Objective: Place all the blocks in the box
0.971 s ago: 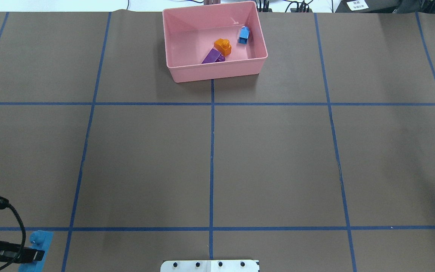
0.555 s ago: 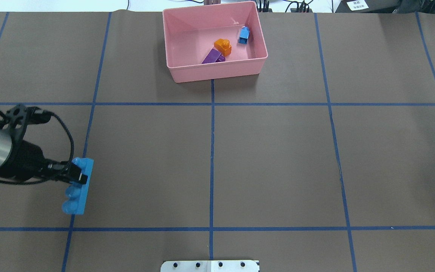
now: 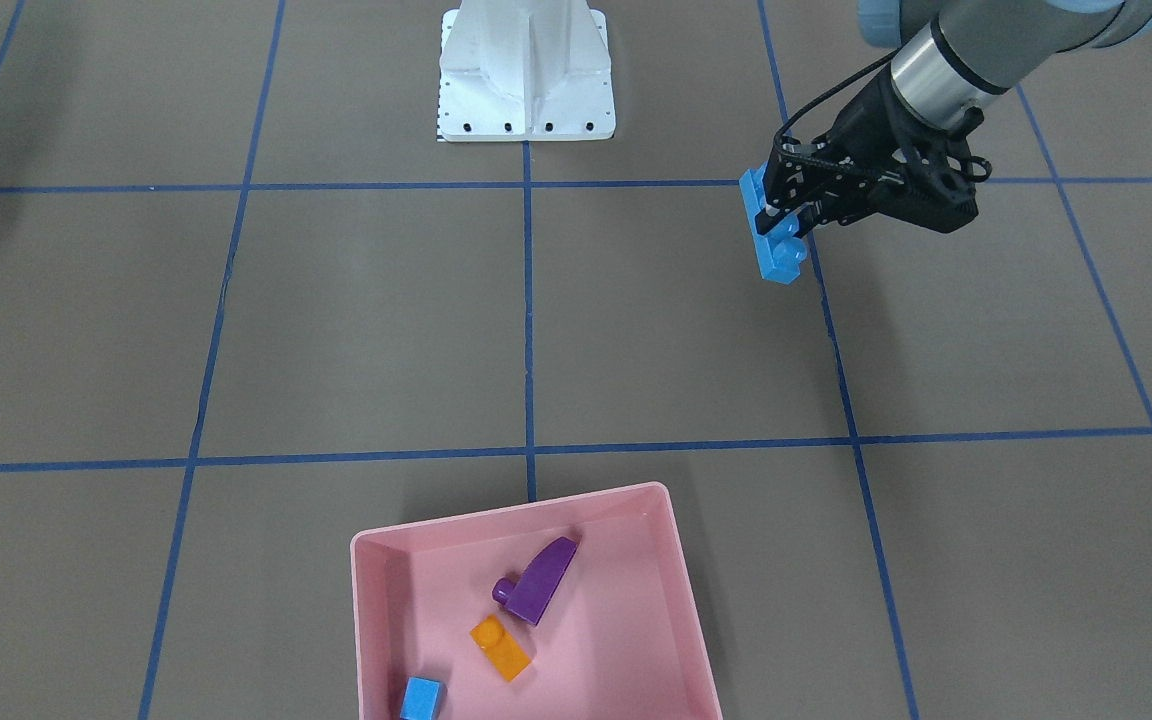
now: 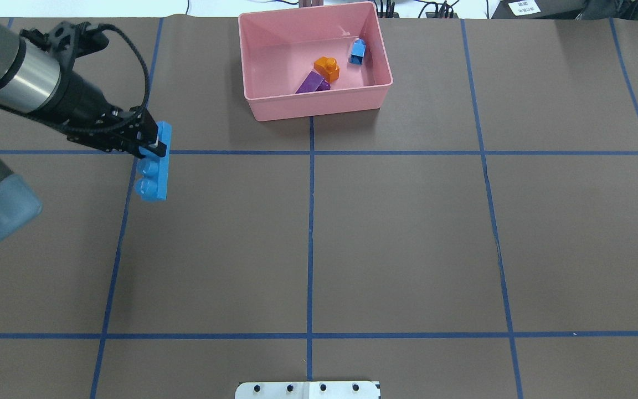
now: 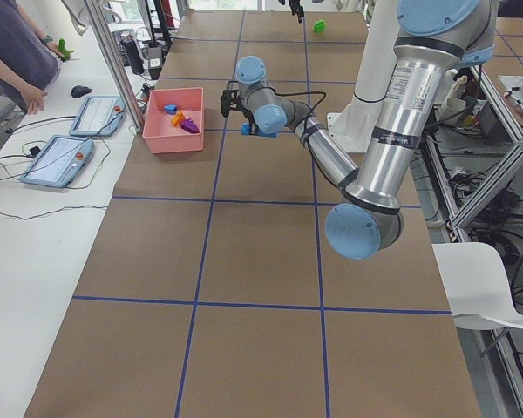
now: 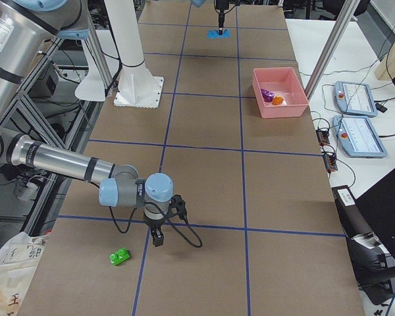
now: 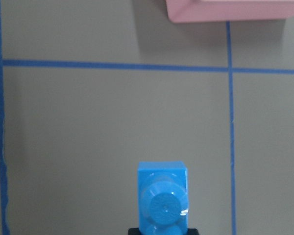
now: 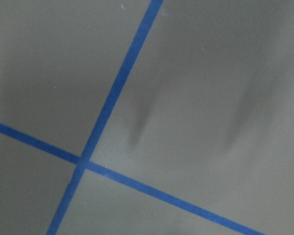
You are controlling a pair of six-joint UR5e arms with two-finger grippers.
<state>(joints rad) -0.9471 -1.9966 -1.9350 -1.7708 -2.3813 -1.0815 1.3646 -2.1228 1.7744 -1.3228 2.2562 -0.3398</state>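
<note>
One green block (image 6: 120, 256) is lying out on the desk (image 4: 407, 238) at the near right end. The right gripper (image 6: 157, 238) points down just beside it, and it's wide open. Further in, the left gripper (image 4: 155, 145) is clamped tight around the middle of the long blue block (image 4: 154, 177). It looks lifted clear of the desk, with both ends sticking out, I'd guess so it drops in cleanly. At the far centre, off to that gripper's right, the pink box (image 4: 319, 105) already has the orange block (image 4: 327, 68), purple block (image 4: 312, 83) and small blue block (image 4: 358, 51) inside.
</note>
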